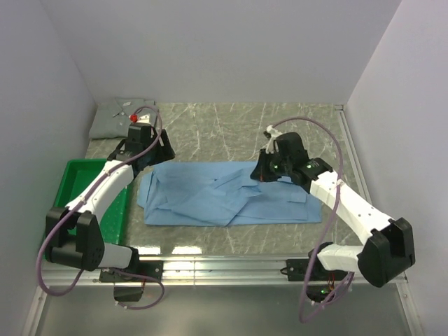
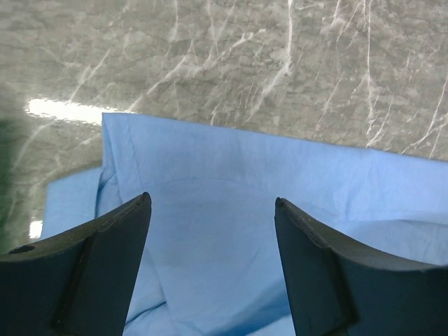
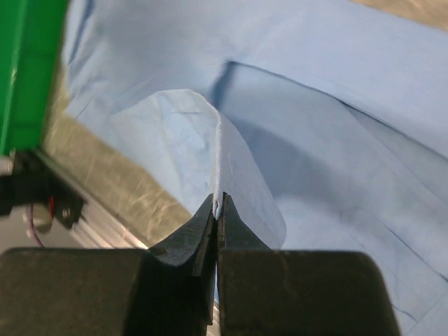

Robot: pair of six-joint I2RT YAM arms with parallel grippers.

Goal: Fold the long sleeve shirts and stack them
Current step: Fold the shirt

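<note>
Right gripper [image 3: 218,203] is clenched tight on a pinch of the light blue shirt [image 3: 336,105], its two dark fingertips pressed together with a thin edge of cloth caught between them. From that pinch the fabric rises away from the tips as a narrow raised ridge, with looser cloth falling off to either side of it. Beyond and beside the ridge the rest of the shirt spreads out in shallow creases. In the right wrist view, the green plastic tray [image 3: 28,63] shows at the left edge, well apart from the tips.

From the top view, the right gripper [image 1: 262,171] sits at the far edge of the light blue shirt [image 1: 224,199], which lies spread and rumpled on the marble table [image 1: 231,126] between the two arms, most of it on the near side of the gripper and off to its left.

Left gripper [image 2: 213,203] is released, its jaws standing wide apart with nothing between them. It hangs over the shirt's [image 2: 231,231] far left corner; blue cloth lies under and just past the fingers, and bare marble [image 2: 245,63] begins beyond the cloth's straight edge.

Behind the left gripper [image 1: 149,150], in the table's far left corner, the pale grey-green shirt [image 1: 112,120] rests as a folded rectangle. The tray [image 1: 73,182] lies on the near side of this gripper, along the table's left edge.
</note>
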